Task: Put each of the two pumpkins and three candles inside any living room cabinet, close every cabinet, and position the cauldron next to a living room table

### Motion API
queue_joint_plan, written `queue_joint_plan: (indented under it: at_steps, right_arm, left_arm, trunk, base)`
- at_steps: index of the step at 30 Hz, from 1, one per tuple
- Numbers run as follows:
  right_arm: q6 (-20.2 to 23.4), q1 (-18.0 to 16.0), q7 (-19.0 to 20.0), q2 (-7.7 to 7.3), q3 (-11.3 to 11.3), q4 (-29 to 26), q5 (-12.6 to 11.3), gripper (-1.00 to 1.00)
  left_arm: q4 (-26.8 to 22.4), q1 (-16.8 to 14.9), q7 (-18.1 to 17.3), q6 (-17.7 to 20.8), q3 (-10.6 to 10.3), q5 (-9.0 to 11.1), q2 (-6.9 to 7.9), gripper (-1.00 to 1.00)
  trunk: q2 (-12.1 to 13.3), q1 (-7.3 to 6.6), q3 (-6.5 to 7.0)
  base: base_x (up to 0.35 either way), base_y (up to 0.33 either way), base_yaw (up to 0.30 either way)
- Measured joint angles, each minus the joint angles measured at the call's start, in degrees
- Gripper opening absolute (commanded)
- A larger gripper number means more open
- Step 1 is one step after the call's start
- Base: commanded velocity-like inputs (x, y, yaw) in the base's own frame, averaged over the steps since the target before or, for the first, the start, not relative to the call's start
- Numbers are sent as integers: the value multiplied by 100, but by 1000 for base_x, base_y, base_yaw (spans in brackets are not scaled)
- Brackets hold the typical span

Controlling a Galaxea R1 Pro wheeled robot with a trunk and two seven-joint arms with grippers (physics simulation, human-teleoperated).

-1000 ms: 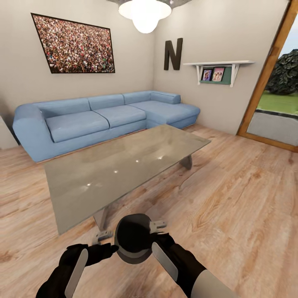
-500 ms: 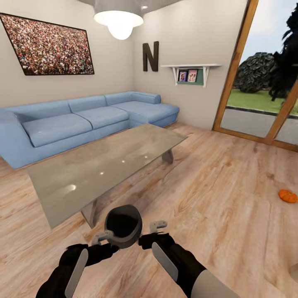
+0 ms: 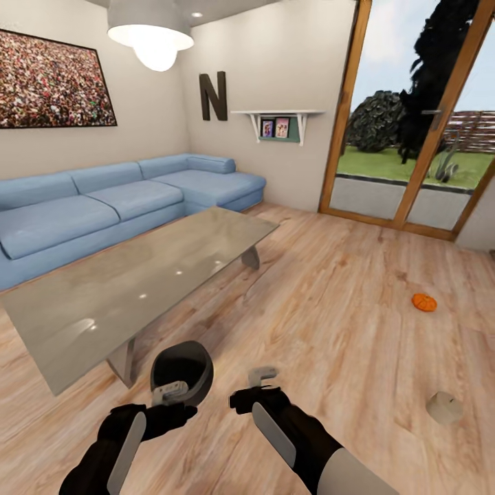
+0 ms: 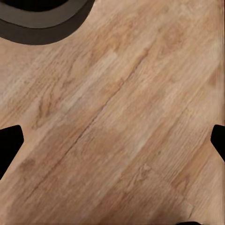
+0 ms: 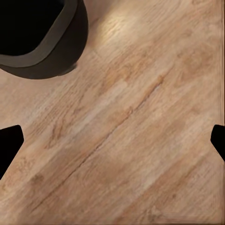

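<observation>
Wall letter "N" (image 3: pixel 213 96); cauldron (image 3: pixel 181 371) beside table (image 3: pixel 82 309); both grippers seemingly spread, empty.

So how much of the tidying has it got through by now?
Done, by the look of it: the cauldron sits on the floor beside the glass table. In hand: nothing; the left gripper and right gripper are open and empty. Left: a pumpkin and a candle lie on the floor, not yet stowed in a cabinet.

Blue sofa (image 3: pixel 103 206), glass table (image 3: pixel 130 285), wood floor (image 3: pixel 330 309), garden doors (image 3: pixel 412 117).
</observation>
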Motion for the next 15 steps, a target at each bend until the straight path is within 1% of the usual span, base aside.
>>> queue_joint_plan:
  at_steps: [8,10,15]
  right_arm:
    - [-8,0,0,0,0,0,0,100]
    - [-8,0,0,0,0,0,0,100]
    - [-13,0,0,0,0,0,1,100]
  left_arm:
    - [-53,0,-17,-4,3,-1,22,100]
    - [-53,0,-18,-4,3,0,24,100]
    - [-54,0,-19,-3,3,1,25,100]
  trunk:
    - [0,0,19]
    - [0,0,24]
    - [0,0,39]
  base:
    - [-7,0,-280]
    - [-140,9,-280]
    - [-234,73,-280]
